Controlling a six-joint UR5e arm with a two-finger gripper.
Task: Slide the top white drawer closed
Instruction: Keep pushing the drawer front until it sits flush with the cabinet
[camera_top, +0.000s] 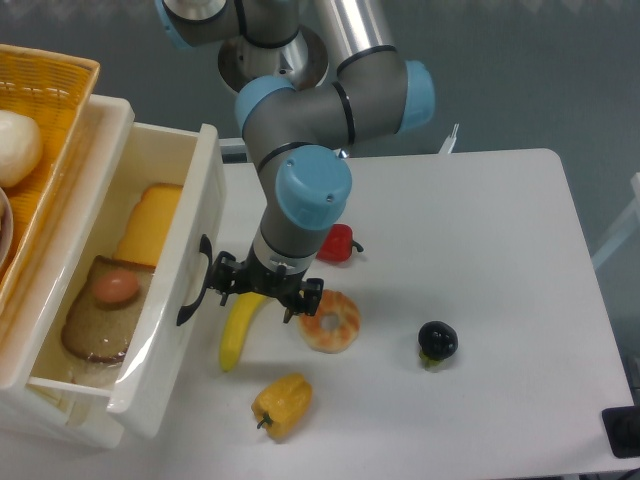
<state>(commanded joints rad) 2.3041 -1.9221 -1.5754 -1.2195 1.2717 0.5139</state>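
The top white drawer (205, 190) stands pulled out at the left, its flat front panel facing right with a curved black handle (194, 283). Inside lie a yellow cheese wedge (150, 225) and a slice of toast with an orange-brown topping (105, 310). My gripper (265, 290) points down just right of the drawer front, jaws open and empty. Its left finger (224, 278) is close beside the handle; I cannot tell if it touches. The gripper hangs over the top end of a banana (236, 335). The lower drawer front is out of view.
A yellow wicker basket (55, 75) with a white ball sits on top of the cabinet at the far left. On the white table (480, 230) lie a red pepper (338, 243), an orange ring-shaped piece (331, 321), a dark round fruit (437, 341) and a yellow pepper (283, 404).
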